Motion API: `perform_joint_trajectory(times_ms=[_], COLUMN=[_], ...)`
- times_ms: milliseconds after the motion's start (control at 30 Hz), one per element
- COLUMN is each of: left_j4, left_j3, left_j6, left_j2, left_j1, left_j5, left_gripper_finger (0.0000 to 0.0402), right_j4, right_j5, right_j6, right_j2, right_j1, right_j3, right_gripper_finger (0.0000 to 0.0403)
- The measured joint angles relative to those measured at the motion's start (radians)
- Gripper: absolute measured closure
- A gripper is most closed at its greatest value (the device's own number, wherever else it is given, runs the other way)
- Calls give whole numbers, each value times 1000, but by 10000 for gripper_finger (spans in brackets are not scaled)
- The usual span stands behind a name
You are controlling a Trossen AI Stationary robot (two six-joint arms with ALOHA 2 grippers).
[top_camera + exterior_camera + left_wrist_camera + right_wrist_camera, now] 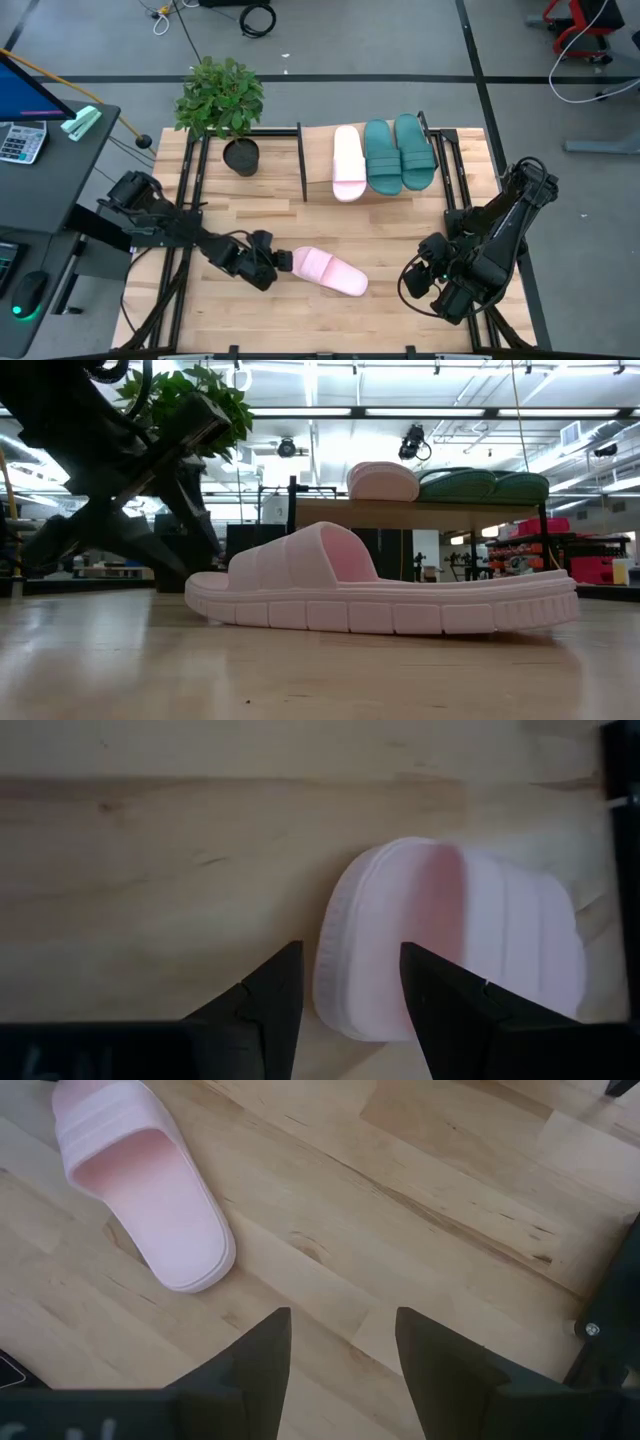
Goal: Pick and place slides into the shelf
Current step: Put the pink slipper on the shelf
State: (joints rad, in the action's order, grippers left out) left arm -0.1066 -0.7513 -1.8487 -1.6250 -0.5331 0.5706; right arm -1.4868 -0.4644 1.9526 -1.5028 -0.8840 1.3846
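One pale pink slide (pixel 328 270) lies sole-down on the tabletop, toe end toward my left arm; it fills the low view (pixel 380 595). My left gripper (pixel 283 262) (pixel 350 955) is open at that toe end. My right gripper (pixel 415 277) (pixel 340 1320) is open, hanging over bare wood off the slide's heel (pixel 190 1265). The shelf (pixel 318 160) (pixel 420 508) stands at the far side. On its plank top lie the other pink slide (pixel 348 162) (pixel 383 480) and two teal slides (pixel 382 155) (pixel 413 150). My left gripper stands open at the pink slide's toe end (pixel 345 970), slanting down from the table's left. One finger (pixel 280 990) is beside the sole's edge and the other finger (pixel 430 990) is over the slide's top. I cannot tell whether either touches it.
A potted plant (pixel 225 105) stands at the table's far left, beside the shelf. Black frame bars (pixel 190 200) run along the table's left and right sides. A desk with a calculator (pixel 20 140) is off the left edge. Bare wood lies between the slide and the shelf.
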Motion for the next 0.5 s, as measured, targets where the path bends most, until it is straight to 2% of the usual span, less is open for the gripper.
perform_joint_trajectory(times_ms=[233, 500], left_j4=[28, 132], left_j3=[0, 1], left_j6=[-51, -51], left_j2=[-52, -96], left_j1=[0, 0], left_j5=[-13, -13], left_gripper_finger=[230, 230], right_j4=[1, 3], right_j5=[0, -2], right_j6=[0, 0], right_j2=[0, 0], right_j1=[0, 0], right_j3=[0, 0], right_gripper_finger=[215, 215])
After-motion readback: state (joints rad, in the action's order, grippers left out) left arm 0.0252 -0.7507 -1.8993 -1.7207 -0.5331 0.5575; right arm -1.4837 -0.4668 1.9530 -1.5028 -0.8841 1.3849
